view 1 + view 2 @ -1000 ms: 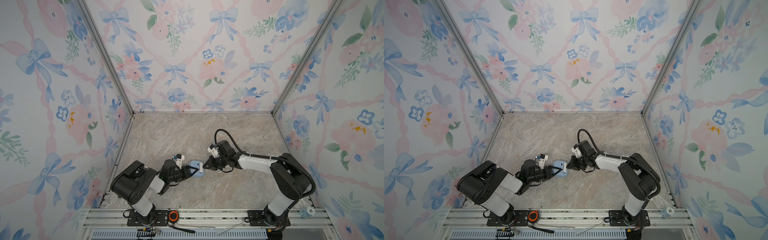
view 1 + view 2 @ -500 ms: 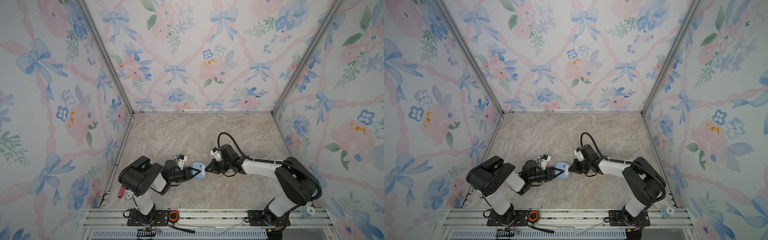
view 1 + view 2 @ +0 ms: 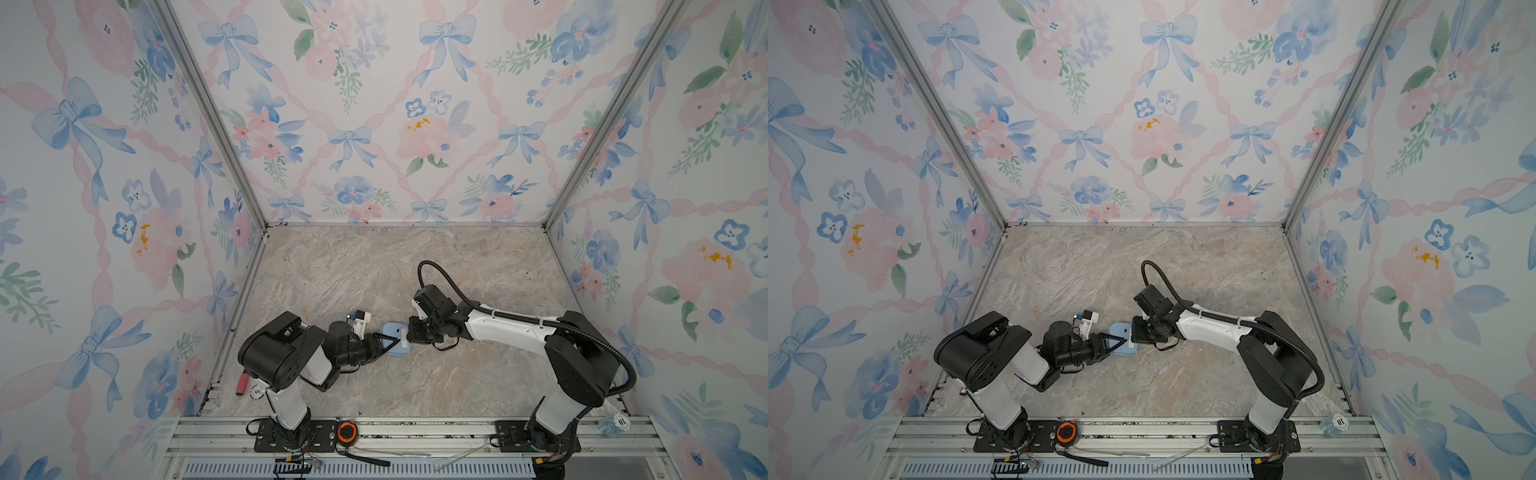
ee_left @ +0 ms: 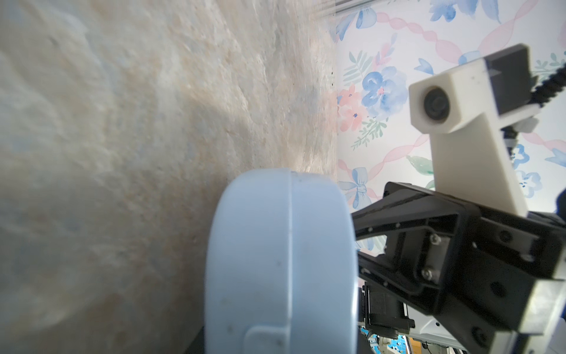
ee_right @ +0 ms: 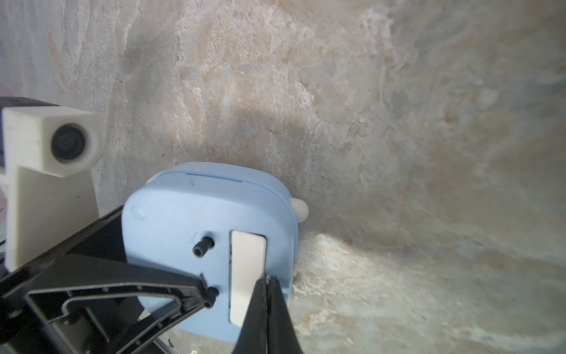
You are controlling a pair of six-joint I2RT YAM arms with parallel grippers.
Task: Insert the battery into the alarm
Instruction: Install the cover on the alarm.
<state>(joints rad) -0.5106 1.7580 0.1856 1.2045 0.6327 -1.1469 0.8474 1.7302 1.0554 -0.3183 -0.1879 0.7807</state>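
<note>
Top views, both: table (image 3: 415,266), marbled, bearing every item below. All places are given from the alarm (image 3: 394,332).

Right arm (image 3: 511,330): white and black, reaches the alarm from its right.

Left arm (image 3: 286,357): folded low, reaches the alarm from its left.

Alarm: pale blue rounded square, between the two grippers. In the right wrist view the alarm (image 5: 171,233) shows its plain back. It seems to lie about flat, on or just over the table, though the contact is blurred.

Left gripper (image 3: 384,344): clamped on the alarm, with one finger (image 5: 137,274) across the back and the other hidden behind it.

Right gripper (image 5: 267,280): tips pressed together, touching the cover.

Cover (image 5: 246,260): white strip, set in the alarm's back.

Knob (image 5: 203,246): black, on the alarm's back, just beside the cover.

Red cylinder (image 3: 242,384): on the table, well apart from the alarm, beyond the left arm.
</note>
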